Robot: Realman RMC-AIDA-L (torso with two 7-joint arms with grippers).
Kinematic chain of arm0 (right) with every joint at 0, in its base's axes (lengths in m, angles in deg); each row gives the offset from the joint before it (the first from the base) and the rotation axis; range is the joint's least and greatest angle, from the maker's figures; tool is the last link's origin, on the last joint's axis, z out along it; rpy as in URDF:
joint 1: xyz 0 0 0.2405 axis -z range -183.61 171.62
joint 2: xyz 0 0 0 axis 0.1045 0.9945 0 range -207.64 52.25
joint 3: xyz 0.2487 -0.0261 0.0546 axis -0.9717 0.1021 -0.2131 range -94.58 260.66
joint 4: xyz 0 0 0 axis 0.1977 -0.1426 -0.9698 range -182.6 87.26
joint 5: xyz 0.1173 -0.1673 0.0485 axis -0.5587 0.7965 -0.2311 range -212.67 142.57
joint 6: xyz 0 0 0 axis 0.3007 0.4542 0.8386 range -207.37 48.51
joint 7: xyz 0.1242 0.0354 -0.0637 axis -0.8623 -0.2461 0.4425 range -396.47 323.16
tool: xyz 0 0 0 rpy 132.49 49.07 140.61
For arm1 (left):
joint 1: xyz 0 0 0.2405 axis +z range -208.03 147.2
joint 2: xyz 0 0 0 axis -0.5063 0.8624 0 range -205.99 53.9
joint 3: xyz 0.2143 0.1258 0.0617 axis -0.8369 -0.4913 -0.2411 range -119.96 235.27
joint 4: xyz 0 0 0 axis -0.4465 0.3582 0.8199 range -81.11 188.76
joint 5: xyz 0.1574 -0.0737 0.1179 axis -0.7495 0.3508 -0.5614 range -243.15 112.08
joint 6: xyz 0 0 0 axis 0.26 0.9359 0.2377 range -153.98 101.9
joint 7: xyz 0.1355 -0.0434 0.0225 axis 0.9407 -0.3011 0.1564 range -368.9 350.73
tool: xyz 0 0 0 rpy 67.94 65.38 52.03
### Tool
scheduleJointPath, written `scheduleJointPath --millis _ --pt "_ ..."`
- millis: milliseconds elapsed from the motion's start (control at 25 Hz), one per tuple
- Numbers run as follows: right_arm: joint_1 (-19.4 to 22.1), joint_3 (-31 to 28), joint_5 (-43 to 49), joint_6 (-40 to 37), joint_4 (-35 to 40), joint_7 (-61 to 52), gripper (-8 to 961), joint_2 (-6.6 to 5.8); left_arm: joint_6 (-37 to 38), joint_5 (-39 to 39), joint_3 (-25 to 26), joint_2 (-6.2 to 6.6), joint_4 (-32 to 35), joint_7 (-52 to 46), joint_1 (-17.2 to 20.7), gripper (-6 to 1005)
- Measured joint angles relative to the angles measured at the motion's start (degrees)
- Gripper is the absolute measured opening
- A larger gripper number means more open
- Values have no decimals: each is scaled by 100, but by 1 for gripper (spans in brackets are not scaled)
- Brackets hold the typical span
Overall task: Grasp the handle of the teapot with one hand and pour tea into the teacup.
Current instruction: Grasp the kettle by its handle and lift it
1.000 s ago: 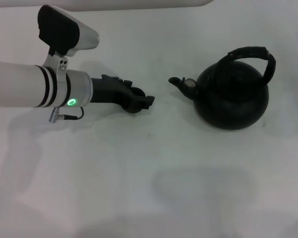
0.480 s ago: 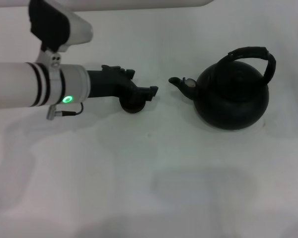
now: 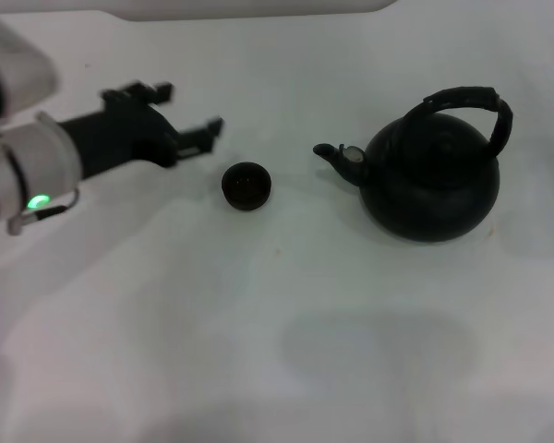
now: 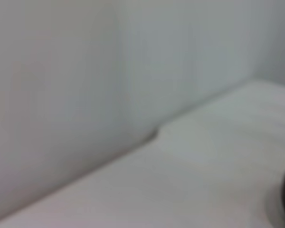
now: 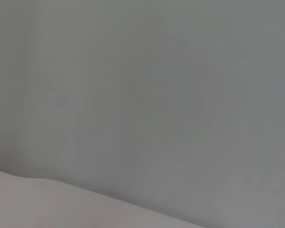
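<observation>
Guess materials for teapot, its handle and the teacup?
Teapot: matte black, no glare, so likely cast iron or coated metal; cannot say which. Handle: thick black hoop with a ribbed, wrapped look, maybe cord or woven wrap over a core. Teacup: dark brown-black with a glossy inside, probably glazed ceramic.

The teapot (image 3: 431, 180) is sitting alone on the tabletop (image 3: 286, 332), with bare surface lying open all around it and above its handle (image 3: 471, 101). The teacup (image 3: 246, 185) is standing apart off its spout, and the left tool (image 3: 185, 115), fingers spread, is hanging just beyond the teacup, crowding that side.
</observation>
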Motion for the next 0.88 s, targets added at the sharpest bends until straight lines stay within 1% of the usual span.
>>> scheduleJointPath --millis 80,120,160,240,280,320,360,400,440,480,560,680,760,880 --pt "108 17 15 -7 -128 -100 809 -15 11 930 136 -1 92 862 231 832" --pt "169 26 35 -11 -212 -162 809 -21 11 930 136 -1 92 862 231 832" --pt "227 29 80 -10 -320 -233 809 -23 -184 2541 188 10 395 2531 506 832" --pt "329 23 250 -11 -536 -424 809 -24 -422 3525 187 15 666 3611 630 832" --pt "381 14 364 -13 -672 -566 809 -24 -759 4320 188 13 1008 4499 680 832" --pt "415 9 456 -26 -773 -691 809 -24 -1191 5171 191 10 1496 5494 683 832" --pt "442 7 558 -34 -880 -836 809 -24 -1315 5382 188 7 1645 5697 676 831" --pt "461 5 694 -49 -1001 -996 809 -19 -1633 5902 190 7 2031 6252 627 831" --pt "483 5 860 -78 -1142 -1174 809 -7 -1926 6352 190 7 2435 6678 572 831" --pt "507 6 1024 -98 -1288 -1337 809 9 -2386 6967 192 20 3054 7153 426 831" --pt "616 24 1570 -150 -1732 -1864 808 50 -2633 7197 192 28 3361 7293 328 829" --pt "847 119 2660 -160 -2639 -2789 808 107 -3066 7485 282 31 3927 7515 141 825" --pt "1009 363 3327 -164 -3265 -3407 808 132 -3229 7533 361 13 4125 7599 100 821" --pt "1275 800 3897 -172 -4012 -4056 809 131 -3290 7584 384 6 4215 7609 121 819"
